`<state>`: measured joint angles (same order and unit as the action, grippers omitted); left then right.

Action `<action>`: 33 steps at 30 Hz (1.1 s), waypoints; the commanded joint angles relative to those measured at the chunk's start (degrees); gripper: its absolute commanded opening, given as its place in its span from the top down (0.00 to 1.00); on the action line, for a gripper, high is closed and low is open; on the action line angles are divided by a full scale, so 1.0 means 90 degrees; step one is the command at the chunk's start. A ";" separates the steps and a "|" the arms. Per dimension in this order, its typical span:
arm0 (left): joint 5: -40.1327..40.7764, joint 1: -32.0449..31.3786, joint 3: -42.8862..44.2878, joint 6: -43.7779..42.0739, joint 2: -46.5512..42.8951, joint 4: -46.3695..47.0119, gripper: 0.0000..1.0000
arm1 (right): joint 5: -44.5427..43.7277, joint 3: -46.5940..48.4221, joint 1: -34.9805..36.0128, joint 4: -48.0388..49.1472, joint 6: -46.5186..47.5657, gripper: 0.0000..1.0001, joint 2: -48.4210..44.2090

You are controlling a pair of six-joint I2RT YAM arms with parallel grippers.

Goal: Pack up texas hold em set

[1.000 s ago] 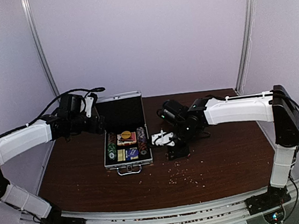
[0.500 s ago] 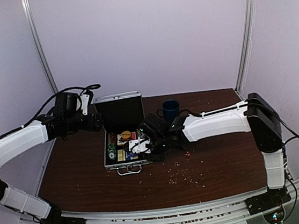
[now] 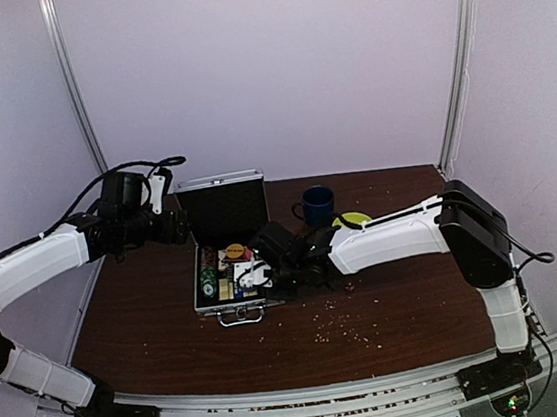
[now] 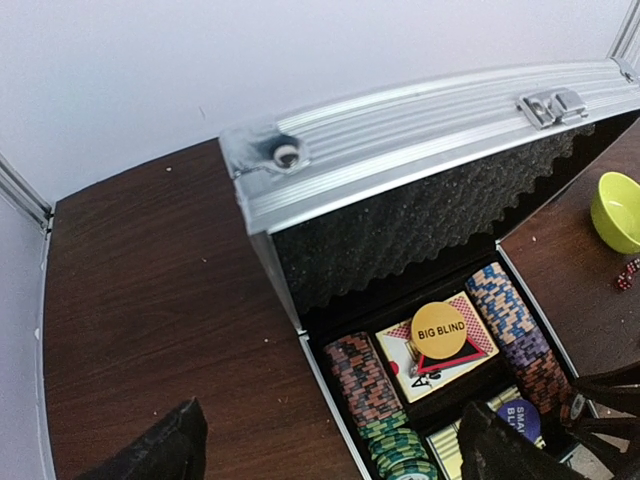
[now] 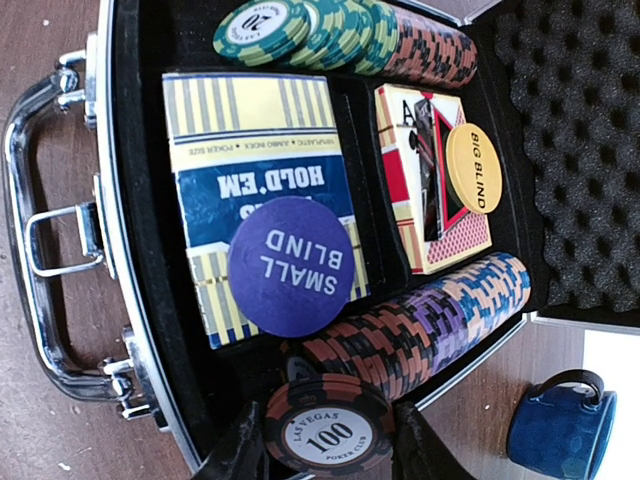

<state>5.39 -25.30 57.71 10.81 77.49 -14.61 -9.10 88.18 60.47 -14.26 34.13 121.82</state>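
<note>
The silver briefcase point(image 3: 217, 181) stands open at mid-table, lid upright. Inside, the right wrist view shows a blue card box point(image 5: 250, 130) with a purple SMALL BLIND disc point(image 5: 290, 265), and a red card box point(image 5: 425, 235) bearing a yellow BIG BLIND disc point(image 5: 473, 168) and a red triangle. Chip rows point(image 5: 440, 315) lie along both sides. My right gripper point(image 5: 328, 450) is shut on a black-and-orange 100 chip point(image 5: 328, 432) over the case's front right corner. My left gripper point(image 4: 330, 460) is open and empty, just left of the lid point(image 4: 420, 130). Tiny red dice point(image 4: 627, 275) lie on the table.
A dark blue mug point(image 3: 315, 205) and a yellow-green bowl point(image 3: 352, 220) stand right of the case, behind my right arm. Small crumbs point(image 3: 348, 331) are scattered on the brown table in front. The case handle point(image 5: 40, 250) points toward the near edge.
My right arm has swung left from beside the case to over its front right corner, uncovering the mug and the bowl. My left arm has barely moved.
</note>
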 commanded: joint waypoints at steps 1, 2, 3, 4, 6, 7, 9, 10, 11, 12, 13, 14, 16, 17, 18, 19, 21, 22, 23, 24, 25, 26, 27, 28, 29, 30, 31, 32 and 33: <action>-0.0117 0.0071 -0.0039 0.0052 -0.0134 0.0207 0.11 | -0.0238 0.0161 0.0016 0.0156 -0.0059 0.66 0.0195; -0.0133 0.0067 -0.0045 0.0062 -0.0124 0.0207 0.11 | -0.0238 0.0147 0.0011 0.0184 -0.0069 0.66 0.0204; -0.0139 0.0083 -0.0038 0.0059 -0.0122 0.0207 0.11 | -0.0239 0.0133 0.0015 0.0204 -0.0071 0.65 0.0213; -0.0158 0.0085 -0.0038 0.0059 -0.0115 0.0207 0.11 | -0.0235 0.0134 0.0015 0.0213 -0.0079 0.64 0.0214; -0.0176 0.0089 -0.0040 0.0059 -0.0114 0.0207 0.11 | -0.0236 0.0126 0.0012 0.0226 -0.0106 0.60 0.0214; -0.0191 0.0095 -0.0031 0.0059 -0.0107 0.0207 0.11 | -0.0244 0.0114 0.0013 0.0249 -0.0114 0.56 0.0206; -0.0224 0.0097 -0.0035 0.0059 -0.0104 0.0207 0.11 | -0.0258 0.0106 0.0013 0.0273 -0.0136 0.51 0.0173; -0.0241 0.0096 -0.0036 0.0059 -0.0096 0.0207 0.11 | -0.0258 0.0100 0.0015 0.0276 -0.0148 0.49 0.0157; -0.0254 0.0102 -0.0033 0.0059 -0.0095 0.0207 0.11 | -0.0251 0.0103 0.0015 0.0274 -0.0158 0.48 0.0135; -0.0271 0.0110 -0.0032 0.0060 -0.0081 0.0203 0.11 | -0.0244 0.0103 0.0016 0.0273 -0.0168 0.47 0.0128; -0.0283 0.0118 -0.0035 0.0059 -0.0085 0.0201 0.11 | -0.0239 0.0104 0.0013 0.0262 -0.0176 0.46 0.0118; -0.0291 0.0117 -0.0031 0.0059 -0.0078 0.0201 0.11 | -0.0216 0.0106 0.0015 0.0251 -0.0179 0.46 0.0105; -0.0312 0.0133 -0.0030 0.0059 -0.0075 0.0198 0.11 | -0.0178 0.0112 0.0014 0.0220 -0.0198 0.46 0.0097; -0.0320 0.0126 -0.0030 0.0064 -0.0070 0.0198 0.11 | -0.0161 0.0121 0.0020 0.0209 -0.0198 0.46 0.0097; -0.0329 0.0133 -0.0035 0.0059 -0.0066 0.0198 0.11 | -0.0153 0.0136 0.0020 0.0193 -0.0214 0.46 0.0106; -0.0334 0.0135 -0.0031 0.0059 -0.0061 0.0198 0.11 | -0.0151 0.0145 0.0019 0.0190 -0.0230 0.46 0.0107; -0.0345 0.0139 -0.0030 0.0059 -0.0065 0.0198 0.11 | -0.0148 0.0160 0.0012 0.0188 -0.0252 0.46 0.0114; -0.0353 0.0136 -0.0030 0.0059 -0.0065 0.0198 0.11 | -0.0150 0.0176 0.0020 0.0181 -0.0269 0.46 0.0117; -0.0362 0.0138 -0.0030 0.0059 -0.0065 0.0198 0.11 | -0.0130 0.0194 0.0015 0.0155 -0.0277 0.46 0.0109; -0.0371 0.0136 -0.0035 0.0059 -0.0058 0.0203 0.11 | -0.0096 0.0229 0.0013 0.0099 -0.0301 0.46 0.0100; -0.0374 0.0144 -0.0034 0.0059 -0.0056 0.0198 0.11 | -0.0031 0.0265 0.0019 0.0028 -0.0343 0.46 0.0068; -0.0375 0.0139 -0.0034 0.0060 -0.0051 0.0190 0.11 | 0.0043 0.0301 0.0004 -0.0059 -0.0404 0.46 0.0018; -0.0374 0.0141 -0.0031 0.0060 -0.0047 0.0188 0.11 | 0.0132 0.0329 -0.0013 -0.0131 -0.0478 0.46 -0.0058; -0.0383 0.0138 -0.0033 0.0059 -0.0046 0.0188 0.11 | 0.0235 0.0358 -0.0043 -0.0217 -0.0561 0.46 -0.0138; -0.0390 0.0138 -0.0034 0.0059 -0.0037 0.0189 0.11 | 0.0320 0.0389 -0.0089 -0.0279 -0.0672 0.46 -0.0231; -0.0405 0.0145 -0.0023 0.0059 -0.0036 0.0188 0.11 | 0.0400 0.0429 -0.0154 -0.0339 -0.0786 0.46 -0.0309; -0.0424 0.0150 -0.0019 0.0060 -0.0036 0.0193 0.11 | 0.0490 0.0472 -0.0216 -0.0438 -0.0897 0.46 -0.0389; -0.0430 0.0152 -0.0024 0.0057 -0.0023 0.0189 0.11 | 0.0631 0.0535 -0.0295 -0.0589 -0.1039 0.46 -0.0448; -0.0441 0.0153 -0.0026 0.0054 -0.0026 0.0188 0.11 | 0.0799 0.0578 -0.0381 -0.0698 -0.1135 0.46 -0.0524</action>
<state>2.48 -24.49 57.71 10.92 77.49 -14.63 -6.63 90.48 59.70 -16.29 28.99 122.02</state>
